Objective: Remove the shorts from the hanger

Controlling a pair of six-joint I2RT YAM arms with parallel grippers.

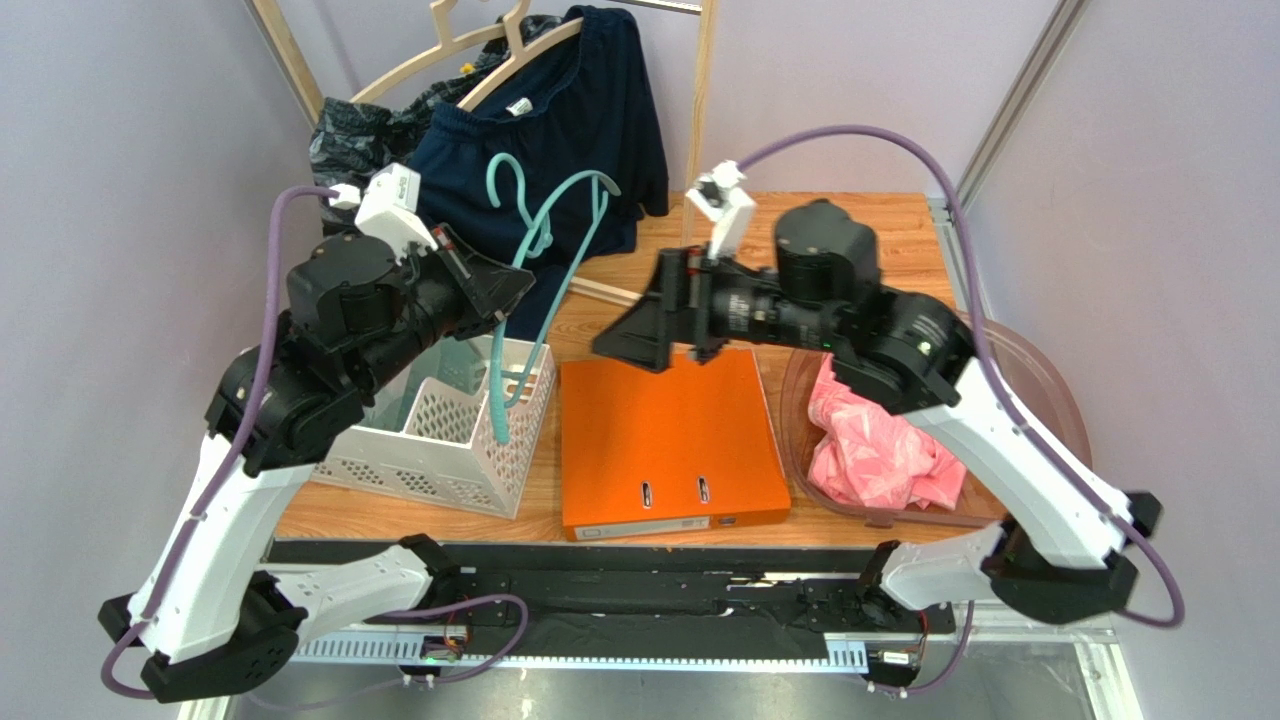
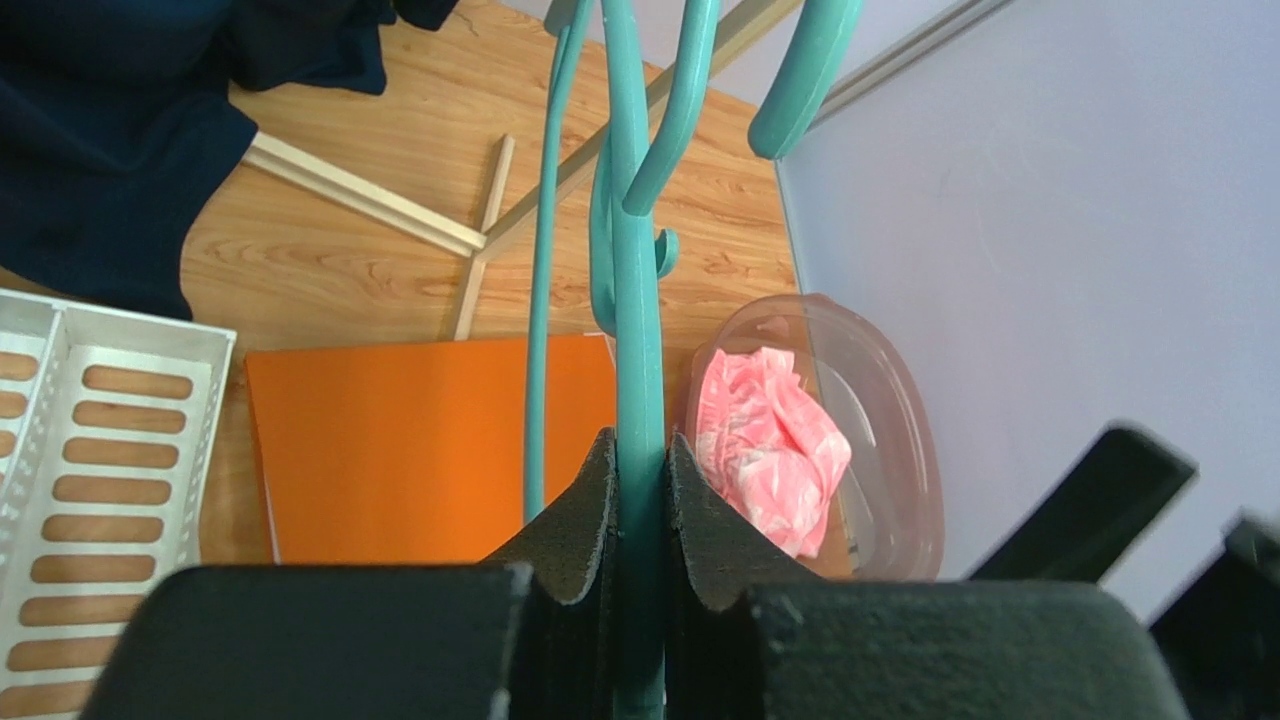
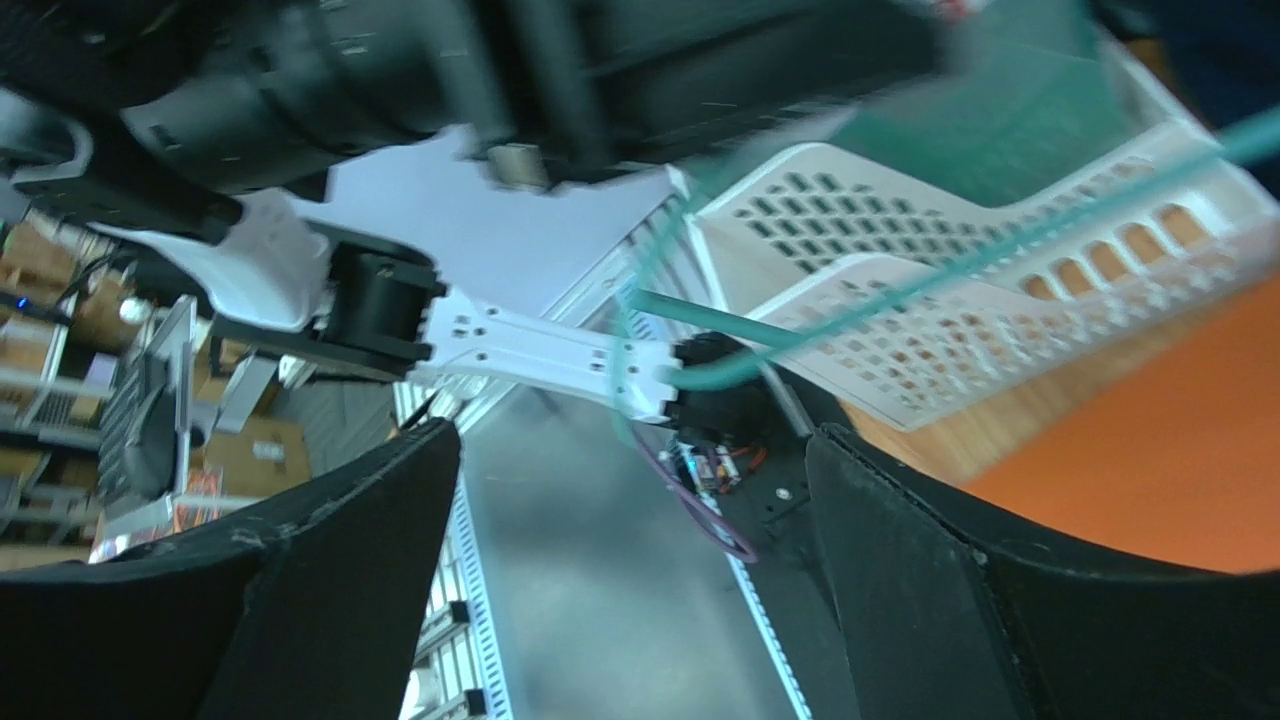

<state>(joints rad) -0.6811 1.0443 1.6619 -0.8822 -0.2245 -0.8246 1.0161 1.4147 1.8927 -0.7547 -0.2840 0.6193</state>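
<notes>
Pink shorts (image 1: 879, 447) lie bunched in the clear tub (image 2: 890, 435) on the desk's (image 1: 902, 225) right side, off the hanger (image 2: 639, 330); I judge the removal done. My left gripper (image 2: 639, 458) clamps the bare hanger, and my right gripper (image 3: 628, 446) gapes wide, empty.

Pale lilac walls (image 1: 135, 120) closed in the table (image 1: 914, 225) on the left, back and right. The tabletop was light wood with a clear grain, evenly lit, with soft shadows. A pale wooden frame (image 1: 700, 105) stood at its back edge, and a grey metal strut (image 1: 1026, 83) ran up by the right wall. In the right wrist view, blurred shelves (image 3: 60, 255) held brown boxes.
</notes>
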